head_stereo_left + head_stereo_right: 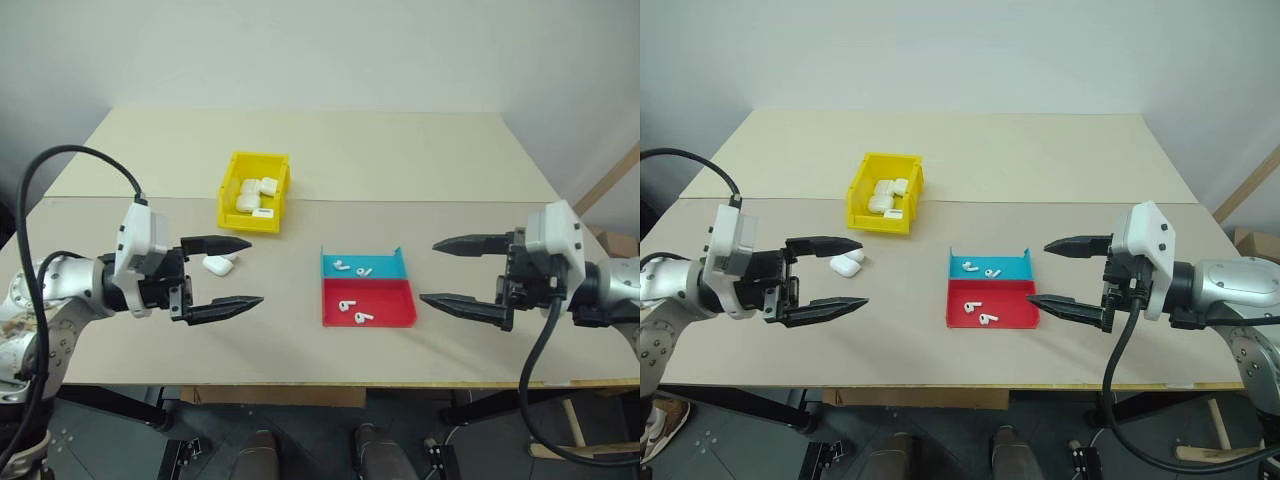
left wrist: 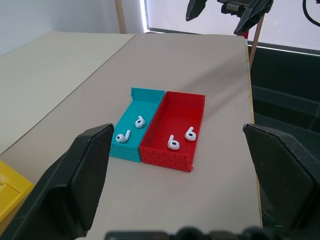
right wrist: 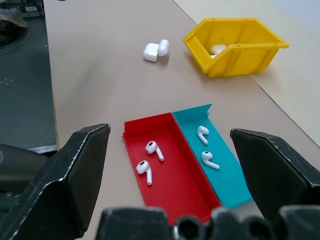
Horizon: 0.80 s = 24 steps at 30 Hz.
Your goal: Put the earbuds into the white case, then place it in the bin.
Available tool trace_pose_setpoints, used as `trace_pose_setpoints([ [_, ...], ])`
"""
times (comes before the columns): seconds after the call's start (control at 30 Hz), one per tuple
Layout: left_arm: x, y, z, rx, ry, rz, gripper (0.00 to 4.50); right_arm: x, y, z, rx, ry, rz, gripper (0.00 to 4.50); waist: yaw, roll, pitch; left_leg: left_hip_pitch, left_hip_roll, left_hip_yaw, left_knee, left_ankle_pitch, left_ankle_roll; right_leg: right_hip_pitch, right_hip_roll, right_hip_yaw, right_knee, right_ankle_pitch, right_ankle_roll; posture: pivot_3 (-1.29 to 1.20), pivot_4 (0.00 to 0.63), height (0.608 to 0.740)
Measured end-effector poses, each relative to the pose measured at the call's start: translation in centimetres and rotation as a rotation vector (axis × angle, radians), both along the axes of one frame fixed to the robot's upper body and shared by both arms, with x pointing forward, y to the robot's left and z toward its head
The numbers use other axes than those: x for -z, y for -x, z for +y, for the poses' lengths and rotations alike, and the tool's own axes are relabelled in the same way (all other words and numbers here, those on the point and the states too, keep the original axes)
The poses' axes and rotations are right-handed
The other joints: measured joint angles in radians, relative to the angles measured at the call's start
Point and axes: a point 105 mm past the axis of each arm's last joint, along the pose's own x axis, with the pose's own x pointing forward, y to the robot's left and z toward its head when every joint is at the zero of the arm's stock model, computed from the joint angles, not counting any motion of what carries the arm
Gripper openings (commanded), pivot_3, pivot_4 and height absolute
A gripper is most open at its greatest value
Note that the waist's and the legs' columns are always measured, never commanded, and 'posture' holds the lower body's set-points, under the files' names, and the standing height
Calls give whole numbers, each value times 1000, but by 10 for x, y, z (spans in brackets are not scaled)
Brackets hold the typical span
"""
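A beige surface [image 1: 400,150] seen from above; at the centre of the frame sits a shallow tray [image 1: 366,290], its far half teal, its near half red; four tiny glossy white earbuds [image 1: 349,306] with short stems lie in it, two in the teal half and two in the red. Left of centre lies the white case [image 1: 218,265], a small glossy pebble shape with its hinged lid flipped open, resting on the surface. Above it, toward the upper left of centre, stands the bright yellow bin [image 1: 254,190], open-topped, with several white cases inside. The left claw [image 1: 231,272] hovers at the left edge, fingers spread wide, empty, the open case seen between them; the right claw [image 1: 448,272] hovers at the right, likewise wide and empty, beside the tray.
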Motion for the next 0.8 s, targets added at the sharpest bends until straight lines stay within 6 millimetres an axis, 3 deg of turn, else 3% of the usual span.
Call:
trace_pose_setpoints([
  [0.47,-6,-4,1,-76,18,15,4500,1,0,0,4,-3,5,4467,0,0,0,0,0,0,0,0,0,0,0,0,0,0,0,0,150,740],
  [0.67,-16,-36,15,-399,38,32,4500,2,-1,0,21,-2,6,4467,3,0,0,0,0,-1,0,0,0,1,0,0,0,0,1,0,150,740],
  [0.8,-21,-50,20,-570,-34,156,4500,2,0,0,34,7,21,4467,3,-1,0,-1,0,-1,0,0,0,0,0,0,0,0,1,0,150,740],
])
